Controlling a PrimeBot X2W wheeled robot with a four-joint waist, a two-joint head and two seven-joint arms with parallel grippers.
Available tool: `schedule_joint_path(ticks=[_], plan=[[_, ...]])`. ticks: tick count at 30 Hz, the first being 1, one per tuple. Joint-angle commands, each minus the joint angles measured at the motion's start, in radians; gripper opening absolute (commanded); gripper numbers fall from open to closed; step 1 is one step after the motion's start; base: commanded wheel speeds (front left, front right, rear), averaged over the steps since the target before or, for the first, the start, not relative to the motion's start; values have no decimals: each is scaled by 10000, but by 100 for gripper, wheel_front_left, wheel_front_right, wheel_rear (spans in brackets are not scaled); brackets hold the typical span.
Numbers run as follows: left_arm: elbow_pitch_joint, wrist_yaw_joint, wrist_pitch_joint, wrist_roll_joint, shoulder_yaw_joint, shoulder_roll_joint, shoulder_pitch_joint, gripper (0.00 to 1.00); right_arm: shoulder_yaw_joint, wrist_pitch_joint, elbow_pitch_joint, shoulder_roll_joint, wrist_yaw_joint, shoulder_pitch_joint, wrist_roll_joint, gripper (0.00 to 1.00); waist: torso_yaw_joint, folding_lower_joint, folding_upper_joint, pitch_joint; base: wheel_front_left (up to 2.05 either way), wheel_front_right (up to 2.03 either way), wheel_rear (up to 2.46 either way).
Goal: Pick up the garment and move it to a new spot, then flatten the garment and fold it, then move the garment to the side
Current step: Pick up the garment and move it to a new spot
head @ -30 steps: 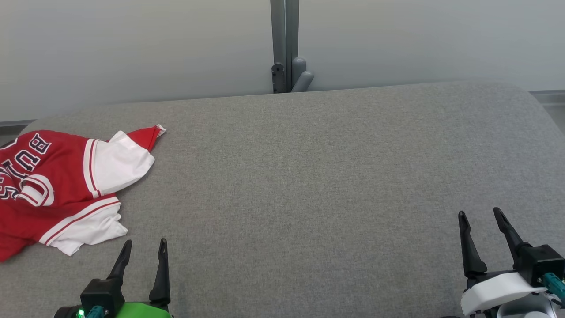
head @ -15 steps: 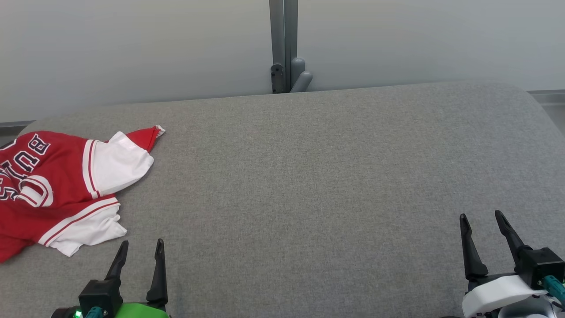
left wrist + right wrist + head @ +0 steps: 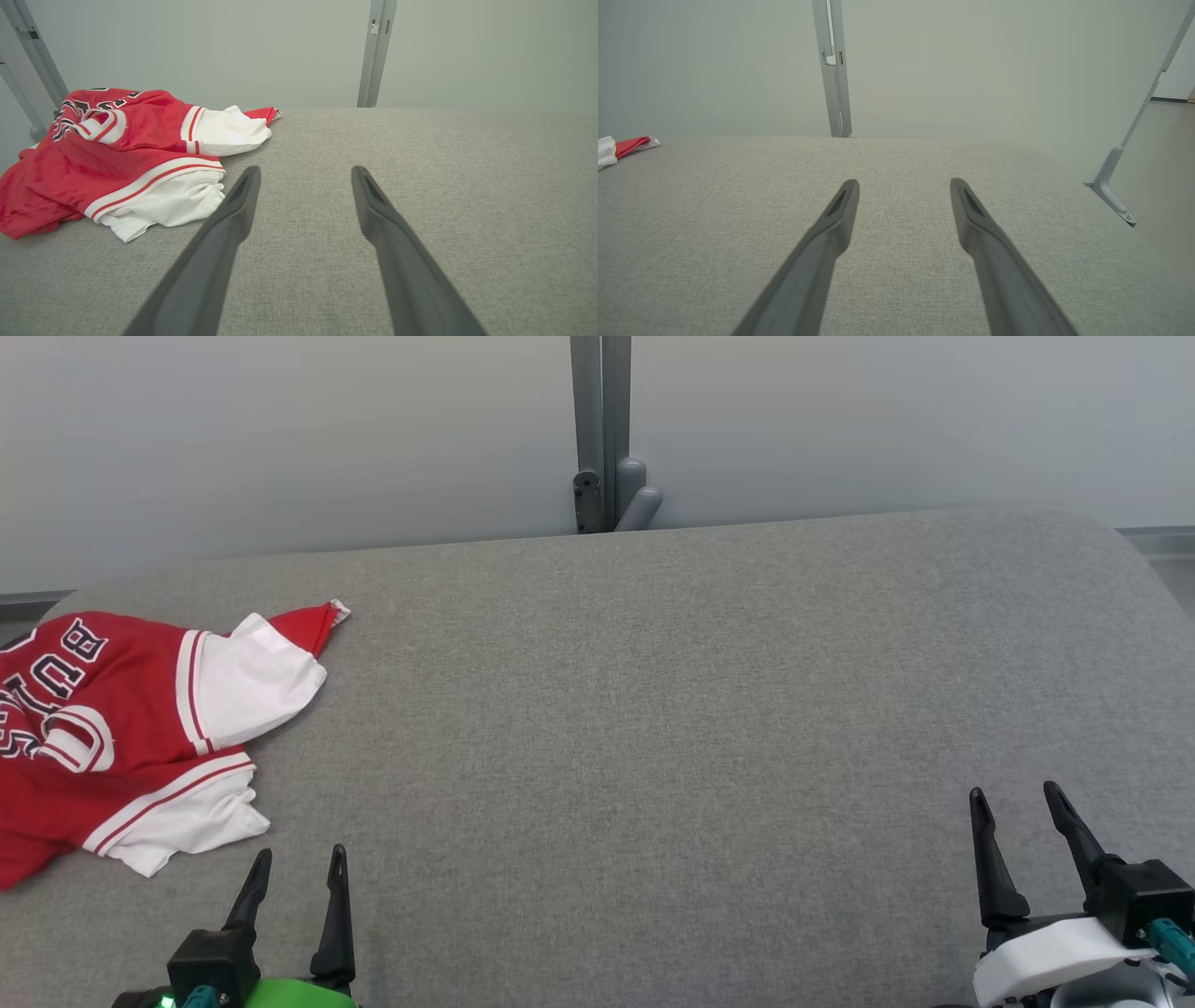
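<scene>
A crumpled red and white garment (image 3: 121,728) with dark lettering lies at the left end of the grey padded table (image 3: 653,709). In the left wrist view the garment (image 3: 117,154) sits ahead and to the left of the fingers. My left gripper (image 3: 301,855) stands open near the front edge, just right of the garment's white hem and apart from it. At the lower right my right gripper (image 3: 1013,791) is open with nothing between its fingers. The right wrist view catches a red and white corner of the garment (image 3: 626,145) at its far left.
A grey post (image 3: 602,429) with a bracket rises behind the table's far edge, against a pale wall. A slanted metal strut (image 3: 1134,154) stands off the table's right end. The table's rounded corners fall away at far left and right.
Both grippers have stayed essentially where they were. The garment lies as before.
</scene>
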Motion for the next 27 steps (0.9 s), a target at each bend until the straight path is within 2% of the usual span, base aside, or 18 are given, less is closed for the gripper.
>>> schedule_joint_path(ticks=[1, 6, 13, 18, 27], plan=[[-1, -37, -30, 49, -1, 14, -14, 100, 5, -52, -51, 4, 0, 42, 23, 100, 59, 0, -1, -7, 0, 0, 0], [1, -33, -30, 37, -31, 22, -97, 100, 155, -52, -136, 18, 0, 158, 84, 100, 537, 0, -1, -54, 0, 0, 0], [25, -33, -28, 0, 21, 55, 51, 100, 435, -46, -200, 56, -1, 128, 107, 100, 2005, 0, -1, -198, 0, 0, 0], [-44, -25, -18, -66, 449, 117, 370, 100, 890, -46, -136, 100, -1, -116, 88, 100, 2958, 0, -1, -341, 0, 0, 0], [-195, -19, -18, -161, 1069, 69, 737, 100, 1593, -46, -12, 182, -1, -423, 151, 100, 3641, 0, -1, -406, 0, 0, 0]])
